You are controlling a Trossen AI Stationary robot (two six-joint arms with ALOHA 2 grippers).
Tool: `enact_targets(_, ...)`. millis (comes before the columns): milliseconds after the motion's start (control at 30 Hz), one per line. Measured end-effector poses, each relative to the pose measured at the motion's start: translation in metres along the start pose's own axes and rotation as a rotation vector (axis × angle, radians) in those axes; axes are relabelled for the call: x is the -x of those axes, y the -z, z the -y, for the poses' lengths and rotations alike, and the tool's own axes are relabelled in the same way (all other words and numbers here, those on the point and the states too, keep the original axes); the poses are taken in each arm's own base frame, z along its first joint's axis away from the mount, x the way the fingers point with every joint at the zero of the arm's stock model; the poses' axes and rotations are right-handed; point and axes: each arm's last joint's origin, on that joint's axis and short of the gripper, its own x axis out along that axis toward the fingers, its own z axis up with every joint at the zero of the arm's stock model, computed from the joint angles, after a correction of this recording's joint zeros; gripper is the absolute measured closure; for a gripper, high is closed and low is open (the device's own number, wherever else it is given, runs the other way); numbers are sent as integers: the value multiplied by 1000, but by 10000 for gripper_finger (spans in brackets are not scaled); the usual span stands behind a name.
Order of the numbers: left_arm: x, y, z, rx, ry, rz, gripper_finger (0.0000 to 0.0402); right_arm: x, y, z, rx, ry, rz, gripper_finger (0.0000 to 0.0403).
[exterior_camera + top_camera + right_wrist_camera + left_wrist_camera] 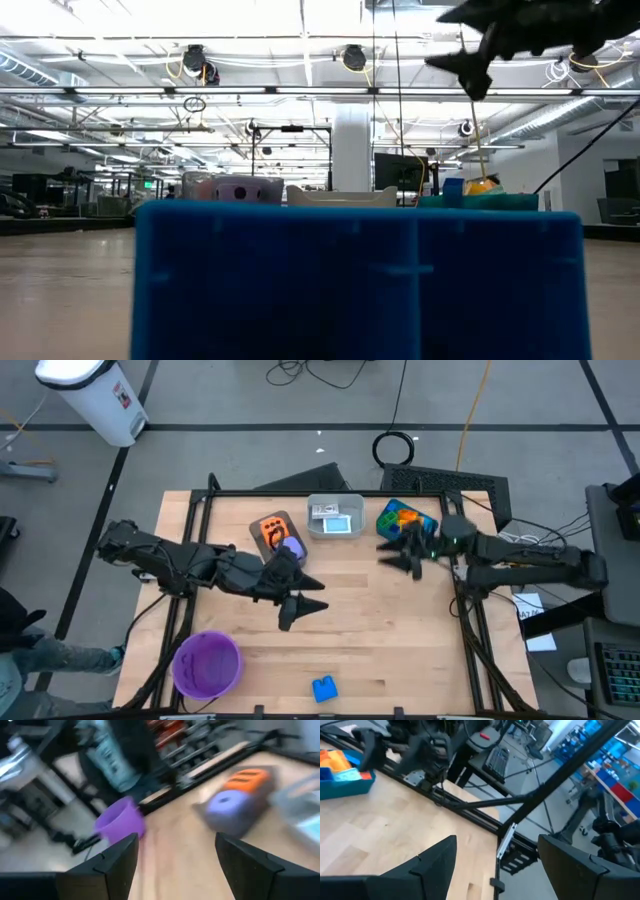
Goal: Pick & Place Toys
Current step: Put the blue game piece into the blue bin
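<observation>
1. My right pincer hangs above the counter just beside the teal bin of bright bricks, fingers apart, nothing between them.
2. My left pincer hovers mid-counter, fingers spread and empty.
3. A blue brick lies alone near the counter's front edge, well apart from both pincers.
4. An orange die and a purple die sit in the grey bin, by the white bin; blur makes their contact uncertain.
5. The purple bowl stands at the front left.
</observation>
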Motion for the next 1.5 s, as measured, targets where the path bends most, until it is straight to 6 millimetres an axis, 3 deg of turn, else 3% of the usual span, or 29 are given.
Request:
enact_targets(167, -8, 13, 8, -13, 21, -37, 115, -21, 33, -44, 120, -79, -86, 150)
enact_targets(467, -18, 17, 20, 22, 93, 15, 115, -55, 108, -118, 470, -114, -116, 150)
enact_targets(767, -25, 19, 21, 70, 91, 38, 115, -114, 132, -166, 610, -178, -200, 150)
enact_targets(933, -25, 18, 19, 74, 62, 67, 115, -148, 148, -175, 623, -174, -235, 150)
enact_targets(1100, -25, 17, 19, 76, 45, 85, 115, -176, 179, -173, 636, -166, -316, 150)
enact_targets(1333, -25, 17, 18, 80, 44, 85, 115, -199, 217, -167, 554, -178, -426, 150)
enact_targets(1500, -25, 16, 18, 93, 40, 89, 115, -209, 233, -162, 516, -148, -457, 150)
